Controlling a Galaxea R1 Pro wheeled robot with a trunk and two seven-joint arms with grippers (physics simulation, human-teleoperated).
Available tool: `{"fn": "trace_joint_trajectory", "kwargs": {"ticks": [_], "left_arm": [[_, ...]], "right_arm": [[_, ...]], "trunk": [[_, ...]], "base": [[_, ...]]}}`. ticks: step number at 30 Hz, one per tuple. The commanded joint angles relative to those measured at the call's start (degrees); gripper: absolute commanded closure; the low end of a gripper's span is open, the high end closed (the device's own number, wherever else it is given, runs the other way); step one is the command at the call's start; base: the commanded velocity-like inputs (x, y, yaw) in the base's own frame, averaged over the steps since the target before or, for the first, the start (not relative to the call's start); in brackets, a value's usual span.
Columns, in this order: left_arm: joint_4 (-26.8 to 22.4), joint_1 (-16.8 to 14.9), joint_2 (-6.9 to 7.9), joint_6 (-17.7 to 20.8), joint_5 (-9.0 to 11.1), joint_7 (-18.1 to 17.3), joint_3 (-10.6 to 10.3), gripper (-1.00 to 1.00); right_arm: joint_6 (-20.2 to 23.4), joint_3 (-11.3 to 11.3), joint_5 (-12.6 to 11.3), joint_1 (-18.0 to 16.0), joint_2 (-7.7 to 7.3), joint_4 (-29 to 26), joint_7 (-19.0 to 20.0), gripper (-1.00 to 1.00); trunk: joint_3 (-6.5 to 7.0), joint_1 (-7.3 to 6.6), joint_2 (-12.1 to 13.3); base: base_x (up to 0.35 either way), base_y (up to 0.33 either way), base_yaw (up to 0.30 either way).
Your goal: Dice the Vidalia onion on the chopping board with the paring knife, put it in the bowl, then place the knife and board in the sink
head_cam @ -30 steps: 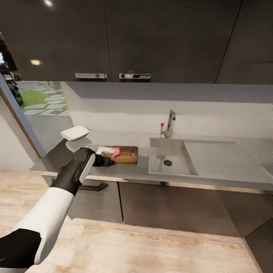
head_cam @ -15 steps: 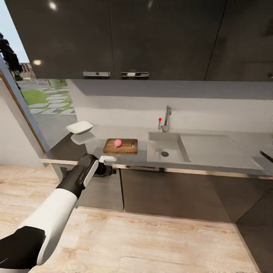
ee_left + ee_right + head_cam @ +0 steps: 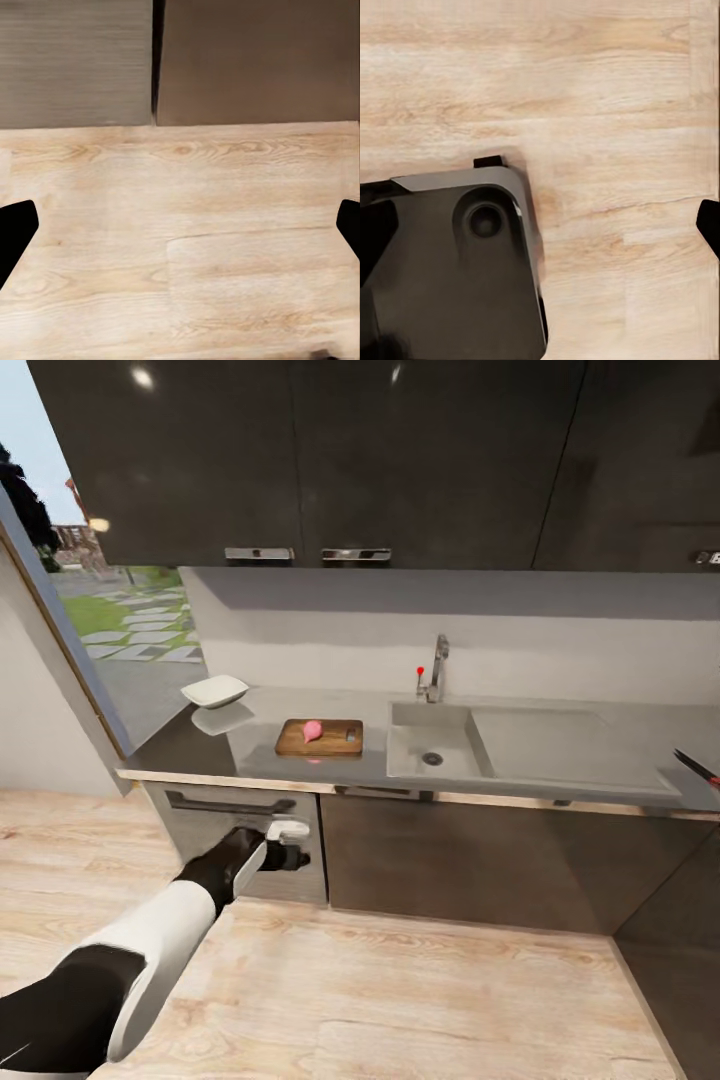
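The pinkish Vidalia onion (image 3: 312,731) lies on the dark brown chopping board (image 3: 335,742), which rests on the grey countertop (image 3: 190,748) left of the sink (image 3: 432,752). The white bowl (image 3: 214,690) stands at the counter's far left end. Only the dark blade and red band of the paring knife (image 3: 697,767) show, at the counter's right end. My left gripper (image 3: 292,850) hangs low in front of the drawer fronts, below the counter edge. It is open over the wooden floor (image 3: 180,232) and holds nothing. My right gripper (image 3: 540,232) is open too, pointing down at the floor.
Dark wall cupboards (image 3: 400,460) hang above the counter, and the chrome tap (image 3: 437,665) with its red knob stands behind the basin. A glass opening to a garden (image 3: 110,630) is at the left. The robot's dark base (image 3: 450,270) lies under the right gripper. Wooden floor stretches before the cabinets.
The camera has drawn back from the counter, bringing the knife into view at the right. My left arm has dropped from over the board to below the counter edge. The onion stays on the board.
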Motion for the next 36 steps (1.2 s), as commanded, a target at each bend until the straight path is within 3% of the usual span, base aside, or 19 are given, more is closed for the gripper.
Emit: {"fn": "trace_joint_trajectory", "kwargs": {"ticks": [1, 2, 3, 6, 10, 14, 17, 18, 20, 21, 25, 30, 36], "left_arm": [[3.56, -0.05, -0.18, -3.33, 0.59, -0.13, -0.41, -1.00], [7.11, -0.05, -0.34, -7.08, 0.57, -0.33, -0.42, -1.00], [14.60, -0.05, -0.80, -15.14, 0.55, -0.63, -0.42, -1.00], [21.25, 0.09, -1.19, -24.30, 0.54, -0.78, -0.41, -1.00], [23.60, 2.55, -0.86, -30.19, 0.53, -0.83, -0.40, -1.00], [24.27, 6.84, 0.19, -35.00, 0.53, -0.78, -0.40, -1.00], [24.45, 10.78, 0.51, -41.22, 0.53, -0.65, -0.39, -1.00], [24.49, 12.49, 0.56, -44.29, 0.53, -0.49, -0.39, -1.00], [24.60, 19.81, 1.97, -58.99, 0.61, 0.20, -0.39, -1.00], [24.61, 20.86, 2.26, -61.57, 0.61, 0.79, -0.36, -1.00], [24.62, 22.82, 2.68, -66.68, 0.68, 4.80, -0.37, -1.00], [24.62, 24.48, 2.28, -68.32, 0.70, 8.42, -0.39, -1.00], [24.62, 25.16, 2.04, -68.70, 0.71, 9.45, -0.38, -1.00]], "right_arm": [[-0.13, -0.37, 0.61, -0.04, 0.02, -0.79, -0.21, -1.00], [-0.13, -0.35, 0.61, -0.04, 0.01, -1.56, -0.20, -1.00], [-0.13, -0.28, 0.61, -0.08, 0.03, -3.07, -0.18, -1.00], [-0.13, -0.20, 0.61, -0.18, 0.06, -4.90, -0.10, -1.00], [-0.13, -0.16, 0.61, -0.44, 0.08, -7.10, 0.09, -1.00], [-0.13, -0.07, 0.61, -1.42, 0.08, -9.90, 0.68, -1.00], [-0.13, -0.02, 0.61, -2.01, -0.02, -11.69, 3.32, -1.00], [-0.13, -0.01, 0.61, -2.14, -0.05, -12.45, 4.99, -1.00], [-0.51, -0.04, 0.54, -2.38, -0.13, -14.68, 12.26, -1.00], [-1.13, -0.05, 0.54, -2.39, -0.15, -14.82, 12.94, -1.00], [-5.01, -0.18, 0.53, -2.41, -0.17, -14.60, 13.87, -1.00], [-8.92, -0.30, 0.48, -2.41, -0.18, -14.21, 14.10, -1.00], [-9.96, -0.38, 0.44, -2.41, -0.18, -14.12, 14.09, -1.00]], "trunk": [[-0.11, 0.03, -0.13], [-0.11, 0.03, -0.13], [-0.11, 0.03, -0.13], [-0.11, 0.03, -0.13], [-0.11, 0.03, -0.13], [-0.11, 0.03, -0.13], [-0.11, 0.03, -0.13], [-0.11, 0.03, -0.13], [-0.11, 0.03, -0.13], [-0.11, 0.03, -0.13], [-0.11, 0.03, -0.13], [-0.11, 0.03, -0.13], [-0.11, 0.03, -0.13]], "base": [[-0.004, 0.000, 0.000], [-0.002, 0.000, 0.000], [0.000, 0.000, 0.000], [0.000, 0.000, 0.000], [0.000, 0.000, 0.000], [0.000, 0.000, 0.000], [0.000, 0.000, 0.000], [0.000, 0.000, 0.000], [0.000, 0.000, 0.000], [0.000, 0.000, 0.000], [0.000, 0.000, 0.000], [0.000, 0.000, 0.000], [0.000, 0.000, 0.000]]}}
